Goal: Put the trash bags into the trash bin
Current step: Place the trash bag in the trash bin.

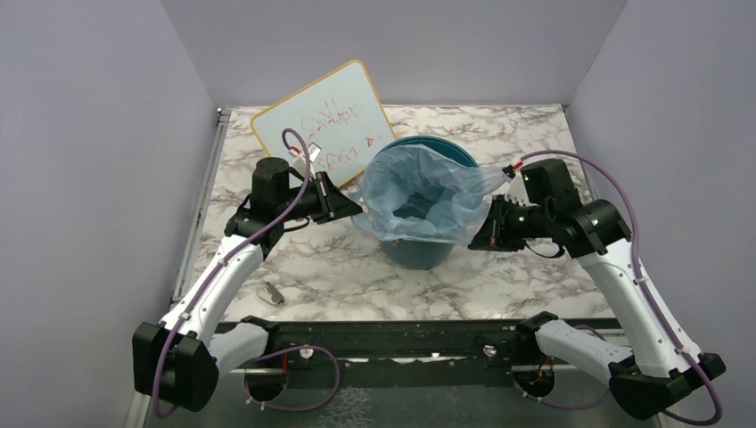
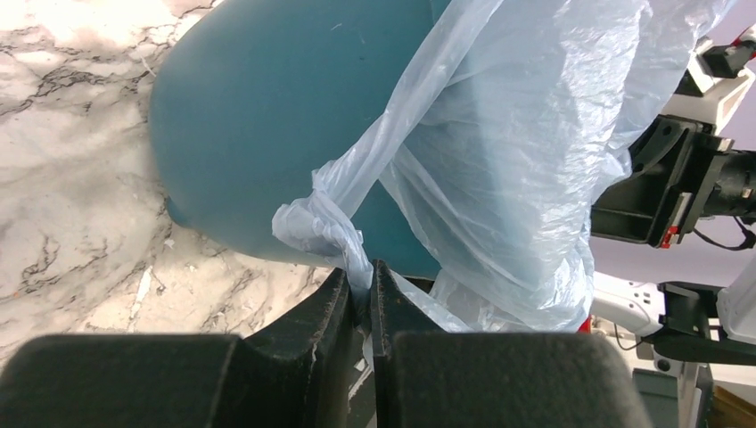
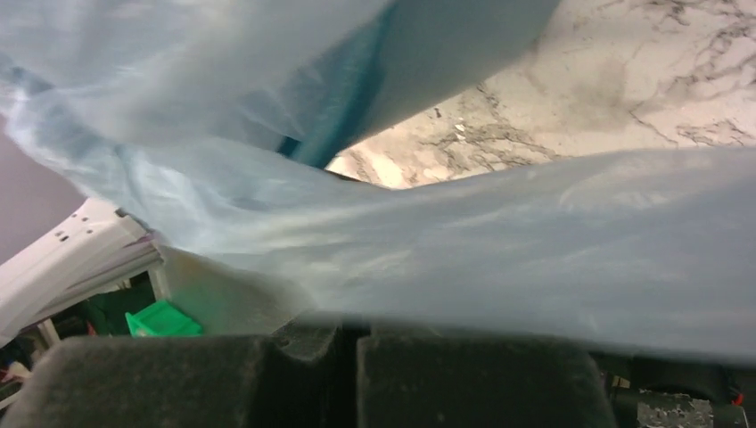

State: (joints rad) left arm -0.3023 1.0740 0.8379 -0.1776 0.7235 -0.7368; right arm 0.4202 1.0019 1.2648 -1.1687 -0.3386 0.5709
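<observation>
The trash bin (image 1: 417, 255) was seen standing upright near the middle of the marble table (image 1: 535, 134). The trash bag (image 1: 419, 192) was spread open over its mouth and draped down its outer wall.

At the bin's 9 o'clock, the left gripper (image 2: 361, 287) was closed almost fully on a twisted, knotted corner of the bag, which was pinched between its fingertips just beside the bin's wall (image 2: 258, 116).

At 4 o'clock, the right gripper (image 3: 348, 337) was fully closed. Its tips were covered by the film (image 3: 490, 232), so whether any film was pinched could not be told.

A tilted whiteboard (image 1: 323, 120) was propped at the bin's 11 o'clock, close behind the left gripper. A small grey object (image 1: 272, 292) lay at 8 o'clock, well apart from the bin.
</observation>
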